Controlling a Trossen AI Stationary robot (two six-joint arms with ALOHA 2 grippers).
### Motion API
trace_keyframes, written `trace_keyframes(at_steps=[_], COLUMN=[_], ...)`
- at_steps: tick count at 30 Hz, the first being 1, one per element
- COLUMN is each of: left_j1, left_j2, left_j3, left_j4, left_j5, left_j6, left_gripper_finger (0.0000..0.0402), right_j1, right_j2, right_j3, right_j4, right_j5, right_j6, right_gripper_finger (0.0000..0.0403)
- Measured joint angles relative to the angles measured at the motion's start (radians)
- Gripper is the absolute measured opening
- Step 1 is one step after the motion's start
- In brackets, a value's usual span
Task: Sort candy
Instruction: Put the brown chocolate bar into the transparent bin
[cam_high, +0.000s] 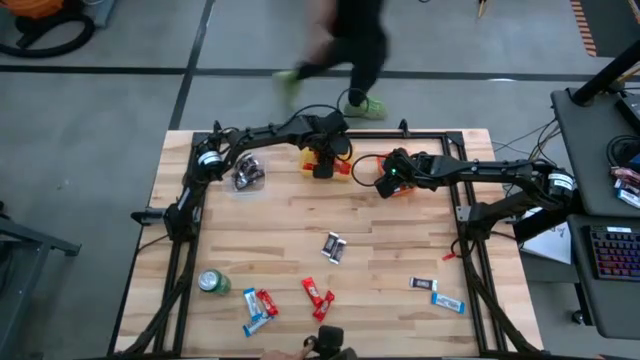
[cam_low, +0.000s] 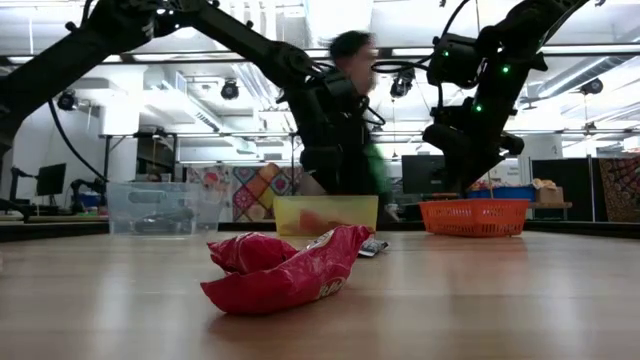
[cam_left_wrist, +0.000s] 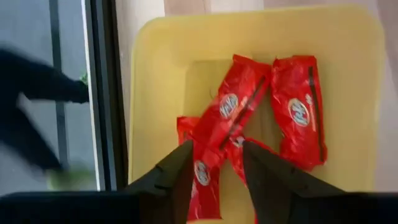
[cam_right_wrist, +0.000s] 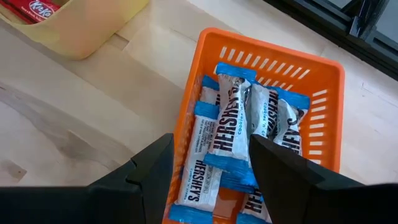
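Note:
My left gripper (cam_high: 322, 163) hangs open over the yellow bin (cam_high: 340, 164) at the far edge. In the left wrist view its fingers (cam_left_wrist: 216, 163) stand above red bars (cam_left_wrist: 239, 106) lying in that bin (cam_left_wrist: 155, 74). My right gripper (cam_high: 391, 180) is open over the orange basket (cam_right_wrist: 323, 81), which holds blue-and-white bars (cam_right_wrist: 233, 124). More candy lies on the table nearer: silver bars (cam_high: 333, 247), red bars (cam_high: 318, 293), blue bars (cam_high: 447, 302) and a mixed red and blue group (cam_high: 258, 306). Red bars (cam_low: 285, 268) fill the foreground of the low view.
A clear bin (cam_high: 247, 172) with dark and silver bars sits at the far left, beside the left arm. A round green can (cam_high: 213, 283) stands near the table's near left corner. A person (cam_high: 345, 50) walks past beyond the far edge. A black frame rail (cam_high: 465, 215) borders the table's right side.

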Motion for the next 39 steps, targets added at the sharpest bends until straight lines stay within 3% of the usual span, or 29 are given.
trace_keyframes(at_steps=[4,10,16,19,29,34,39], left_j1=[-0.002,-0.003,-0.064,-0.11,-0.341,-0.479,-0.596], left_j2=[-0.052,-0.183,-0.343,-0.442,-0.794,-0.898,-0.941], left_j3=[0.0,-0.013,-0.085,-0.163,-0.654,-0.878,-1.009], left_j4=[-0.084,-0.147,-0.166,-0.138,0.202,0.407,0.509], left_j5=[0.04,0.293,0.326,0.327,0.131,-0.024,-0.158], left_j6=[-0.022,-0.093,-0.134,-0.188,-0.523,-0.738,-0.874], left_gripper_finger=[0.0132,0.0126,0.0113,0.0109,0.0106,0.0106,0.0106], right_j1=[0.018,0.076,0.175,0.246,0.442,0.494,0.512], right_j2=[-0.021,-0.104,-0.193,-0.214,-0.14,-0.047,0.057], right_j3=[0.0,0.0,0.0,0.0,0.0,0.0,0.0], right_j4=[-0.002,-0.019,-0.015,-0.004,0.074,0.163,0.289], right_j5=[0.0,-0.083,-0.235,-0.259,-0.254,-0.255,-0.254], right_j6=[0.0,-0.025,-0.107,-0.158,-0.357,-0.517,-0.616], right_gripper_finger=[0.0201,0.0201,0.0201,0.0201,0.0201,0.0201,0.0201])
